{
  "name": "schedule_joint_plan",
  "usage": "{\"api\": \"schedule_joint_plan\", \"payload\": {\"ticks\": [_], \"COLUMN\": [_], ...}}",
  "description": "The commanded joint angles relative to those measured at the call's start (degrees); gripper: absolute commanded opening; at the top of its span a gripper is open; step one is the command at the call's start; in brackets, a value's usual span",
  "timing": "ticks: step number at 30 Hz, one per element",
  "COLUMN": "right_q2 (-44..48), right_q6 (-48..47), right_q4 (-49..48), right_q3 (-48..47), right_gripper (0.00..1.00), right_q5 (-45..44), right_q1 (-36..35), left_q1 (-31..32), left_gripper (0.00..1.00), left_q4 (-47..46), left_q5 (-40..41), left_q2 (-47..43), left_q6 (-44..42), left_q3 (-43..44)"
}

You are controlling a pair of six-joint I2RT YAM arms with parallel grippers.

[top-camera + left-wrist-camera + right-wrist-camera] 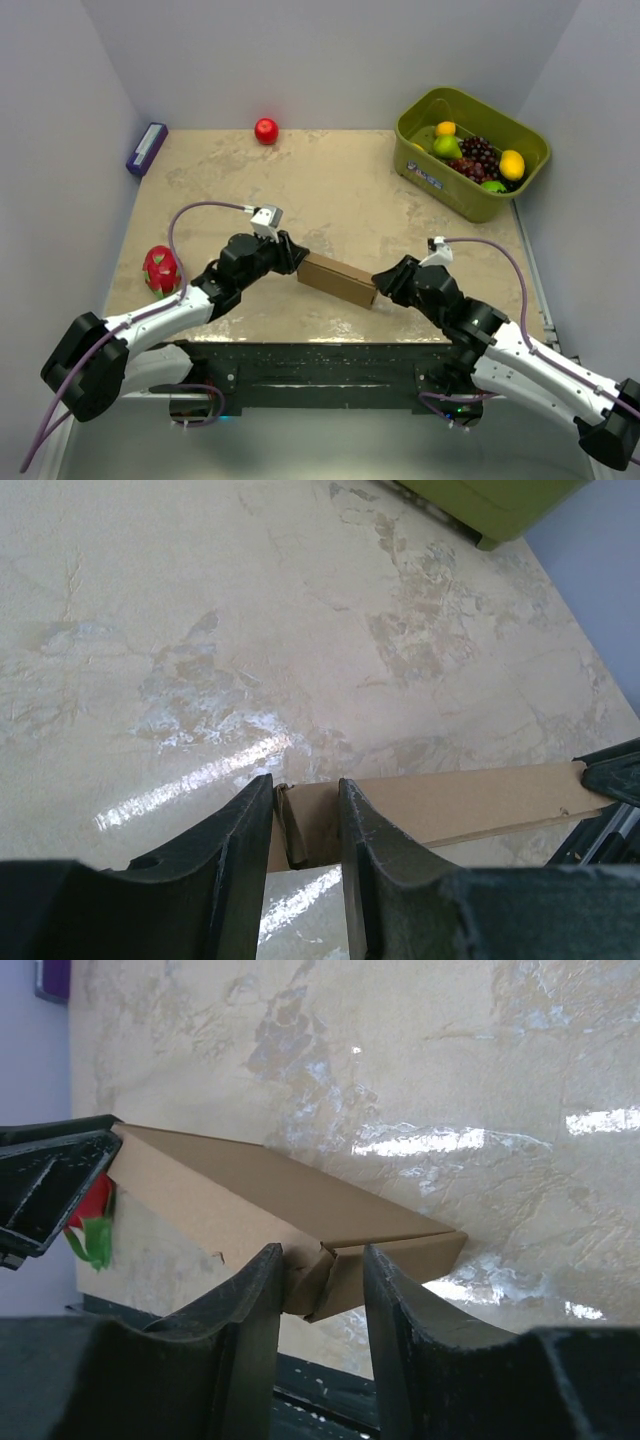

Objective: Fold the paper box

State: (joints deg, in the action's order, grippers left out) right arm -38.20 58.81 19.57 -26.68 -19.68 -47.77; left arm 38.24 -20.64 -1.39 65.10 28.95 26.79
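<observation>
We see L gripper [293, 256] fingers closed on one end of the brown paper box [337, 279]. R gripper [384, 285] fingers pinch the opp. end, box spanning btwn both.

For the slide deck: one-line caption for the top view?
Left gripper and right gripper hold opposite ends of the brown paper box.

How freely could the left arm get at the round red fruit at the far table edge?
Probably not yet. The table between them is bare, but the left gripper is closed on an end of the paper box, and the round red fruit lies far off.
</observation>
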Motion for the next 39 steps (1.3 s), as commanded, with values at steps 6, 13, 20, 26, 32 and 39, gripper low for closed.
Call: {"api": "schedule_joint_plan", "payload": {"ticks": [6, 13, 20, 26, 32, 39], "right_q2": [1.9, 1.81, 1.9, 1.55, 0.93, 0.75], "right_q6": [3.68, 3.77, 3.51, 3.07, 2.63, 2.37], "right_q4": [6.88, 7.06, 8.73, 9.25, 8.91, 8.64], "right_q3": [8.92, 9.1, 7.78, 7.25, 6.81, 6.46], "right_gripper": [0.24, 0.2, 0.21, 0.21, 0.21, 0.21], "right_q5": [0.7, -0.09, -1.06, -1.15, -1.06, -0.8], "right_q1": [0.04, 0.04, 0.04, 0.04, 0.04, 0.04], "left_q1": [-0.36, -0.36, -0.97, -1.59, -2.73, -4.05], "left_gripper": [0.36, 0.47, 0.66, 0.73, 0.69, 0.57], "left_q4": [8.34, 10.44, 13.0, 13.87, 14.93, 14.14], "left_q5": [0.33, -1.51, -3.18, -3.97, -2.57, -4.41], "left_q2": [2.49, 0.21, -3.66, -7.53, -10.7, -8.94], "left_q6": [-1.62, -1.18, -0.91, 0.75, 1.72, 1.2], "left_q3": [-1.21, 1.33, 5.29, 6.79, 4.68, 3.01]}}
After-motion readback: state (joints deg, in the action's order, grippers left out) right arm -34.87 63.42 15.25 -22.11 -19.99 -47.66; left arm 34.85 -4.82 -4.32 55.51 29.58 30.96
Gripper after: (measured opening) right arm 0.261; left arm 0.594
